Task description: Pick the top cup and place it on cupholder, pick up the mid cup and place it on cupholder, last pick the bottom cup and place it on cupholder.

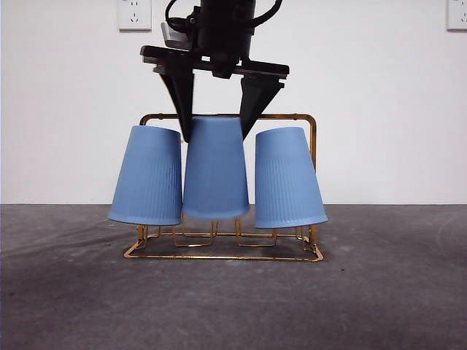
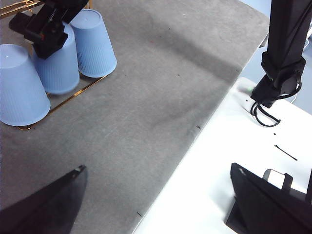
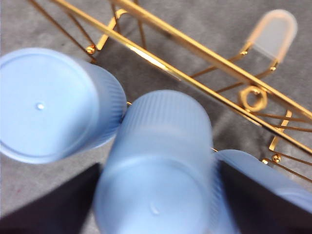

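Three blue ribbed cups stand upside down in a row on the gold wire cupholder (image 1: 295, 117): a left cup (image 1: 147, 175), a middle cup (image 1: 216, 171) and a right cup (image 1: 287, 179). My right gripper (image 1: 216, 138) hangs straight above the middle cup, open, one black jaw on each side of the cup's upturned base. That cup (image 3: 156, 161) looks blurred between the jaws while the gripper stays sharp in the front view. The left wrist view shows the same cups and the cupholder (image 2: 73, 95) far off. My left gripper (image 2: 156, 195) waits open over the table's edge, holding nothing.
The cupholder stands on a grey mat (image 1: 379, 292) before a white wall with sockets (image 1: 134, 14). Beside the mat lies a white surface (image 2: 204, 185), where a black arm column (image 2: 285, 44) with cables stands. A bare capped peg (image 3: 273, 31) rises at the rack's far side.
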Tool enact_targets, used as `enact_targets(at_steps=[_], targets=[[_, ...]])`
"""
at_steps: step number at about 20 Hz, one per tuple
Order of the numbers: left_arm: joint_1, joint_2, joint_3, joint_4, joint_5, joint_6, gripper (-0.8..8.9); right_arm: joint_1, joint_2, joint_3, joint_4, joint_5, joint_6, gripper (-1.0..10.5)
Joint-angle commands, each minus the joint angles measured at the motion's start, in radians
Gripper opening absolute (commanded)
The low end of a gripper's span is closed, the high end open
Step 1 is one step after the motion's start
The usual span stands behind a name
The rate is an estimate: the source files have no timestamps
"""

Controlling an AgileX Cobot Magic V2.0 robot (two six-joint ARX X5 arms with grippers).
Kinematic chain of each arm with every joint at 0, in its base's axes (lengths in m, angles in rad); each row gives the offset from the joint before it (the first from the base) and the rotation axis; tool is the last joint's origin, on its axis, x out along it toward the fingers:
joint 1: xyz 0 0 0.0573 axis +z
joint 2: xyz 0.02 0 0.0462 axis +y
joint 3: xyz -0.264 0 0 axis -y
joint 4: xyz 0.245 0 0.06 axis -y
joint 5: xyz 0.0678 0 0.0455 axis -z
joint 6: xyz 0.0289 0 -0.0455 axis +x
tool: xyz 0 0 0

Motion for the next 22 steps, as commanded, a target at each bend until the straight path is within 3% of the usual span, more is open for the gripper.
enact_targets(at_steps=[1, 7, 10, 12, 17, 22], targets=[[-0.009, 0.004, 0.010, 0.011, 0.002, -0.003, 4.68, 0.009, 0.018, 0.024, 0.008, 0.001, -0.013, 5.1], [-0.009, 0.004, 0.010, 0.011, 0.002, -0.004, 4.68, 0.010, -0.140, 0.031, -0.124, 0.016, -0.064, 5.1], [-0.008, 0.004, 0.010, 0.011, 0.002, -0.005, 4.68, 0.025, -0.278, 0.018, -0.239, 0.122, -0.073, 5.1], [-0.008, 0.004, 0.010, 0.009, 0.002, -0.019, 4.68, 0.044, -0.417, -0.048, -0.239, 0.134, -0.074, 5.1], [-0.008, 0.004, 0.010, 0.011, -0.014, -0.045, 4.67, 0.065, -0.877, -0.484, -0.238, 0.193, -0.076, 5.1], [-0.008, 0.004, 0.010, 0.040, -0.068, -0.141, 4.67, 0.067, -1.312, -0.838, -0.196, 0.135, -0.075, 5.0]])
